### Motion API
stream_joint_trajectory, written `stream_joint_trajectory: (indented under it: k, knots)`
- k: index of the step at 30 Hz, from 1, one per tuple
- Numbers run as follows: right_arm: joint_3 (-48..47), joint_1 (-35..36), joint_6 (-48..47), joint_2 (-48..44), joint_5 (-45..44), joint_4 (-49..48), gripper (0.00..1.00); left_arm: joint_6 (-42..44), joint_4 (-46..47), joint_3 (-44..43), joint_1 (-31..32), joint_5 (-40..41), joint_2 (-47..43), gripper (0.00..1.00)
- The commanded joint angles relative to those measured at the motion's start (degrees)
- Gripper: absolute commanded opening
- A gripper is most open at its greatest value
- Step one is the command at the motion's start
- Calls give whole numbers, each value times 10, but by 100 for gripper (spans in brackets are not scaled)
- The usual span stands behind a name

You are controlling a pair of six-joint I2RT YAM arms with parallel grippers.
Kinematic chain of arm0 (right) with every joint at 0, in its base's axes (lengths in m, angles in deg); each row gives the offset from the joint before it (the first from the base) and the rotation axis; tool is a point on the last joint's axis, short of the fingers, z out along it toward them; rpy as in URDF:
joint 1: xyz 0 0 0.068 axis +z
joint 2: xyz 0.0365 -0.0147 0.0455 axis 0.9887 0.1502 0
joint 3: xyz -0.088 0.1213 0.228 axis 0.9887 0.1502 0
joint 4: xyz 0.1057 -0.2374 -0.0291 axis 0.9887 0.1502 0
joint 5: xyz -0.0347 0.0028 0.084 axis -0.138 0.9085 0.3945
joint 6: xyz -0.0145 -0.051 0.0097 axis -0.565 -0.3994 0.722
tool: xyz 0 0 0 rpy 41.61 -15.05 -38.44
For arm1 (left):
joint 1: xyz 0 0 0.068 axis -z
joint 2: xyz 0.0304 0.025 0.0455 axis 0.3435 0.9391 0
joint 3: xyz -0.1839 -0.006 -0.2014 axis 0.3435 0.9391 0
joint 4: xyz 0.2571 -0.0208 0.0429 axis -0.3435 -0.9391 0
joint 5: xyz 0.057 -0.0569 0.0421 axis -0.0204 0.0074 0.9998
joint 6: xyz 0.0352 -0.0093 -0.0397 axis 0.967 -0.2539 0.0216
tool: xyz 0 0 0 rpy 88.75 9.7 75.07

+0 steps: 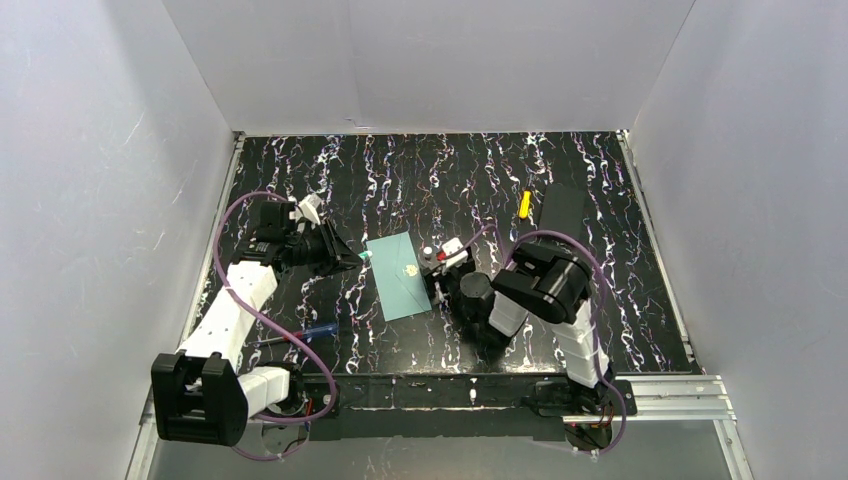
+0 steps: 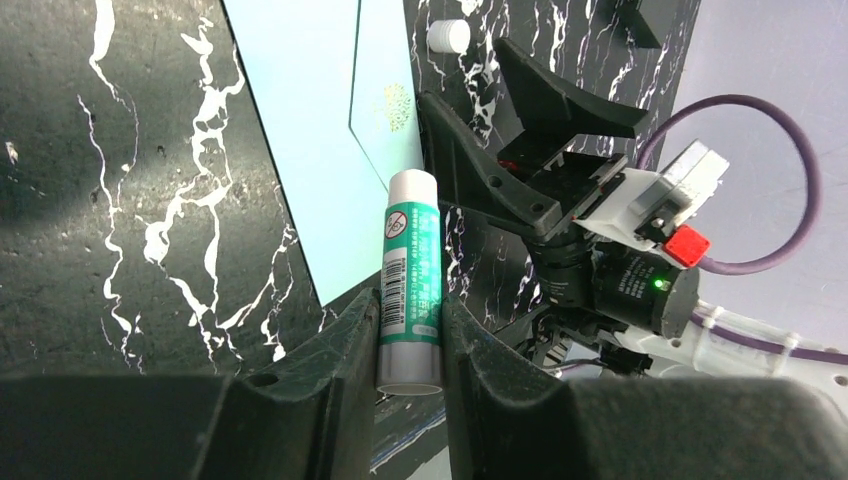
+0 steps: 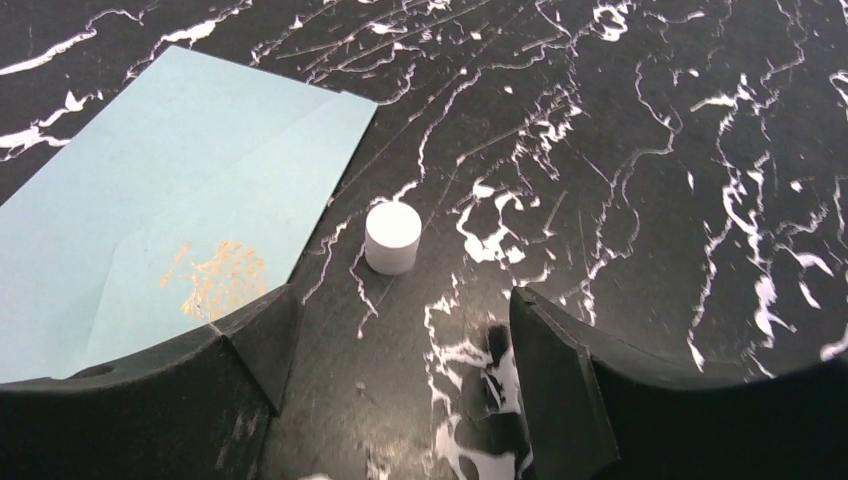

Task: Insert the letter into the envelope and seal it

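While glue stick [image 2: 410, 265] is being clamped by left claw [image 2: 410, 312], right claw [image 3: 402, 305] gaping, mid-desk envelope [image 1: 403, 278] is apparently being sealed; letter unseen.

black marbled table [image 1: 400, 180]; envelope [image 1: 403, 277] and white cap [image 3: 391, 237]

Robot lab test cell: plain white panels [image 1: 430, 60] wall three sides of the black marbled counter [image 1: 400, 170], aluminium rail [image 1: 655, 390] along its near edge.

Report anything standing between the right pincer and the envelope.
Nothing visible does. The open right pincer sits at the edge of the envelope; the small white cap lies beside it, not on it.
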Motion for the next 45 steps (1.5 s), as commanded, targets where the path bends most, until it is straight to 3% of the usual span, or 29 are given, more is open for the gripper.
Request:
stream_joint_trajectory:
  k: [1,5,8,11,13,18,21,24,26,34,41,45]
  knots:
    - [23,9,24,-91,-53,35,84,11,-13,17,-3,-12,-29,0]
    - [-74,8,112,-237,-75,416,81,13,-23,23,-3,-3,-38,0]
    - [-176,8,171,-282,-26,655,81,11,-22,26,-3,-8,-47,0]
    - [-299,7,233,-270,34,865,81,14,-19,24,-3,-27,-49,0]
    - [-398,7,282,-241,12,1038,81,19,-26,18,-3,-37,-51,0]
    - [-603,-20,323,-127,-8,1291,81,25,-25,22,-3,-57,-62,0]
    - [-673,-38,317,-69,5,1338,79,25,-28,21,-3,-55,-63,0]
    - [-700,-61,317,-35,40,1344,67,31,-31,17,-3,-52,-61,0]
    - [-704,-73,310,-19,69,1334,64,42,-34,14,-3,-52,-60,0]
    - [-766,-97,273,47,138,1342,61,60,-41,-6,-3,-52,-25,0]
    - [-763,-97,272,44,161,1331,62,60,-29,-14,-3,-53,1,0]
    - [-757,-96,263,51,175,1352,55,60,-26,-19,-3,-54,13,0]
